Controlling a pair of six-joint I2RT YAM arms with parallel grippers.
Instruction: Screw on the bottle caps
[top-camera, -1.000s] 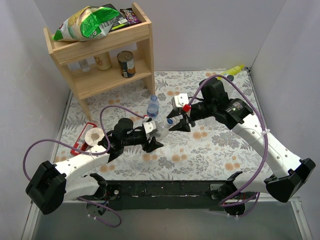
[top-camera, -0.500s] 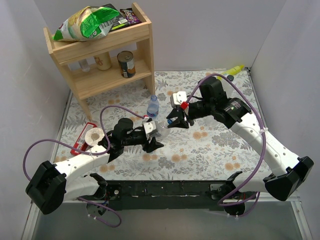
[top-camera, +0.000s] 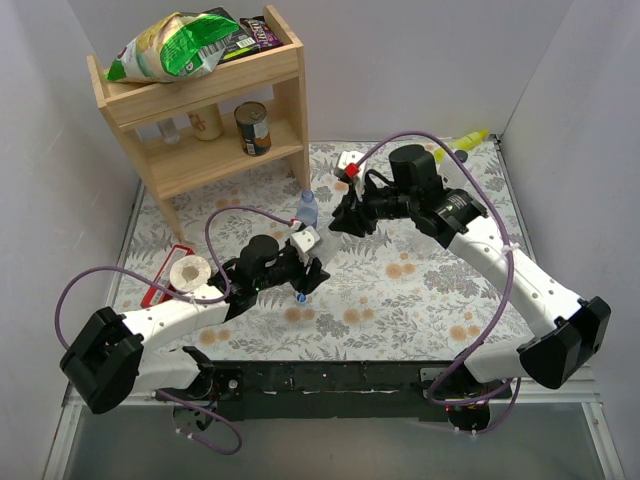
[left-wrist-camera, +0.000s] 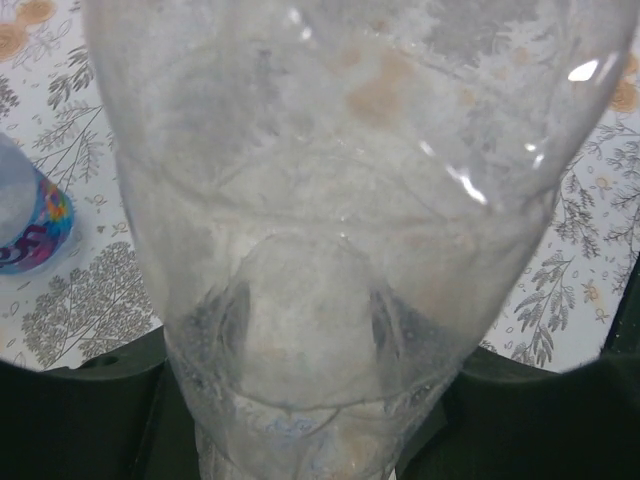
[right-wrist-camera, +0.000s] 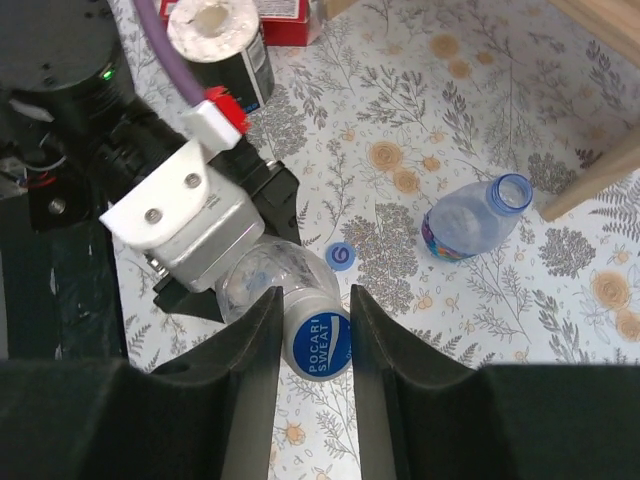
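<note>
So the round blue plastic screw cap (right-wrist-camera: 318, 345) with the white POCARI SWEAT print is pinched right between the fingers (right-wrist-camera: 250, 390) of my right gripper (right-wrist-camera: 316, 293), its flat top facing back up at my wrist. It sits on the neck of a small clear plastic bottle (right-wrist-camera: 250, 285), and I can't tell how far it's threaded on. The other end of that bottle is clamped in my left gripper (top-camera: 303, 275), held up off the table and pointing across at my right fingertips. From my left wrist the bottle fills pretty much the whole view. Just past my right fingertips, down on the flowery tablecloth (right-wrist-camera: 480, 330), a second little blue cap (right-wrist-camera: 341, 256) lies flat and loose. Further out, off to the right of those fingers, stands another clear bottle with a blue label (right-wrist-camera: 465, 215), mouth open. Way past my left gripper there's a black round tub with a pale top (right-wrist-camera: 213, 40).
</note>
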